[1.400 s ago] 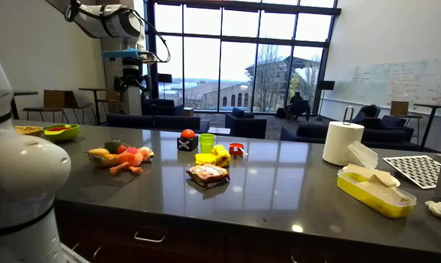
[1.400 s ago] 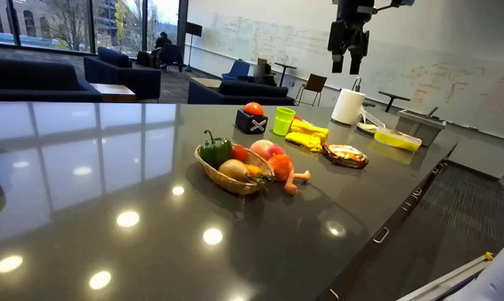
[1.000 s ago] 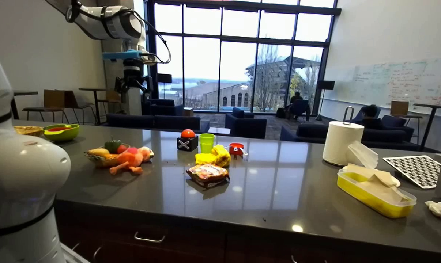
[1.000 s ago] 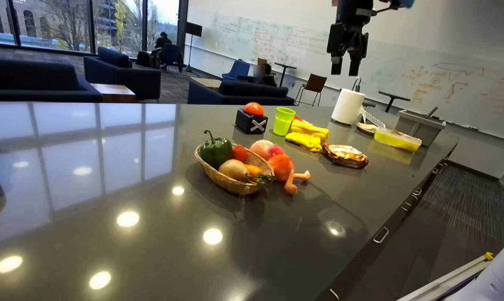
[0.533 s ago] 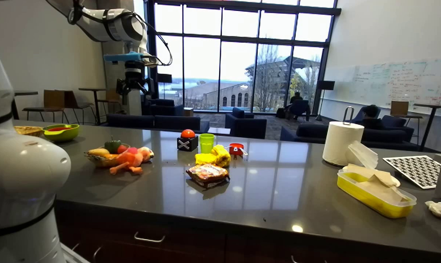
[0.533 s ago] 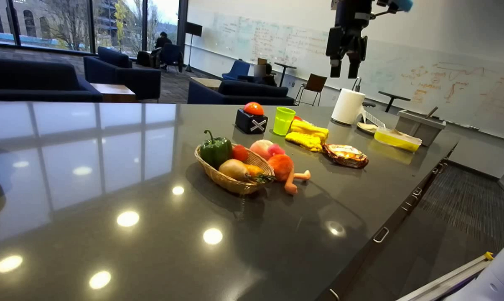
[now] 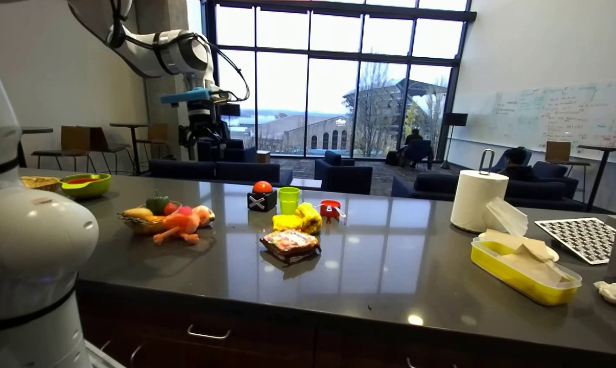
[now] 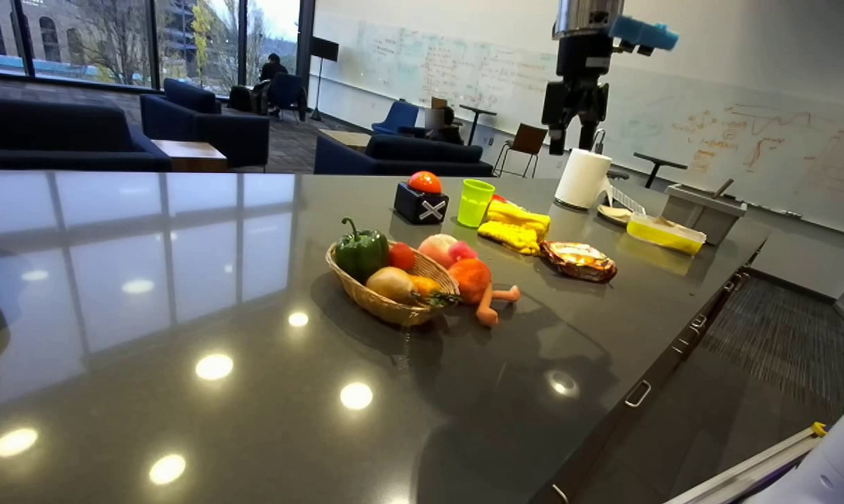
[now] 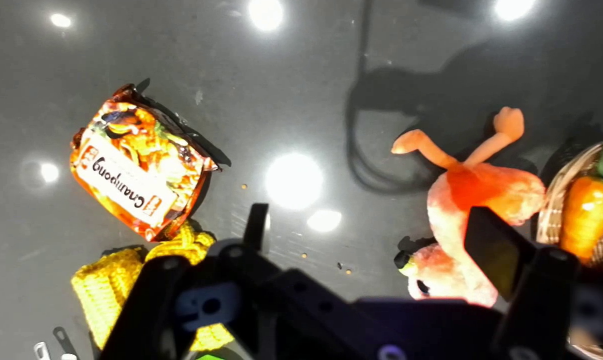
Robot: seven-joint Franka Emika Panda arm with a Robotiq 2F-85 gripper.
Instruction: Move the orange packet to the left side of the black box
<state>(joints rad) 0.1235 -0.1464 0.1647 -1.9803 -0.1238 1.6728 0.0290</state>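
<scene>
Wrist view: black two-fingered gripper spread wide, nothing held. Glossy orange-brown film-wrapped snack packet lies flat on the polished grey counter, off to the left of this view, outside the span of the fingers. Yellow knitted toy food sits against or just beside its lower corner; cannot tell which. Both exterior views: gripper hangs high above the counter. Black cube-shaped box, red-orange dome on top, stands near a translucent yellow-green plastic cup, well apart from the packet.

Step in hand, as judged: approach to the packet; transfer not yet begun.

- Centre over the packet first, then descend.
- Packet lies askew to the closing line; turn the gripper so the fingers straddle its shorter width.
- Keep the nearer finger out of the yellow knit, which could snag.
- Wrapper probably slick and apt to crumple: grip low on its sides, squeeze gently.
- Lift above the cup before crossing. Set down flat to the box's left as both exterior views show it (my reading of "left").
</scene>
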